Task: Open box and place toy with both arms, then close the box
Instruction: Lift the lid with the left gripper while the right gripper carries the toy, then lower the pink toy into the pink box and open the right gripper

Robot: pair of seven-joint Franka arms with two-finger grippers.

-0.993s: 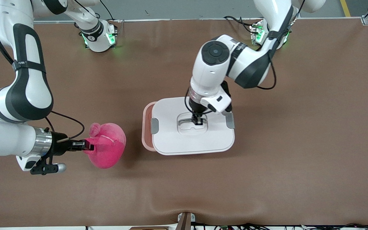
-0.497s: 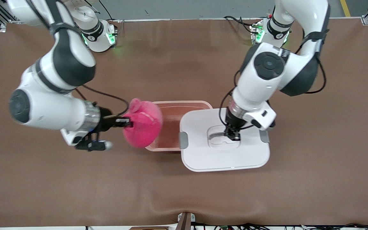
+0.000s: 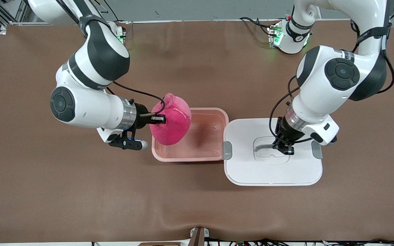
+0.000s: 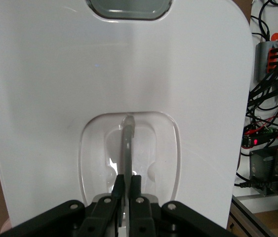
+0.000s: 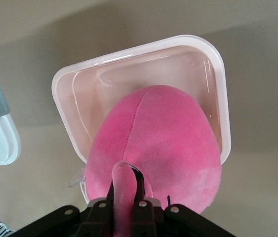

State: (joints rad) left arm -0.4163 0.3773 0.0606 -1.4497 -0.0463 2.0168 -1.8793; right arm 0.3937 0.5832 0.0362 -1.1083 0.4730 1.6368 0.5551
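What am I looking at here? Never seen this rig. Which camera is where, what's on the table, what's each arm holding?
Two white robot arms work at a brown table. The wide picture comes from a high camera facing them; the other two come from cameras on each arm's wrist.

On the table stands an open pink box. Its white lid is off, beside the box toward the left arm's end of the table.

The left end effector is shut on the lid's handle; the left wrist view shows the thin handle pinched between its fingers.

The right end effector is shut on the pink plush toy, holding it over the box's edge. The right wrist view looks down past the toy into the box, which has nothing in it yet.
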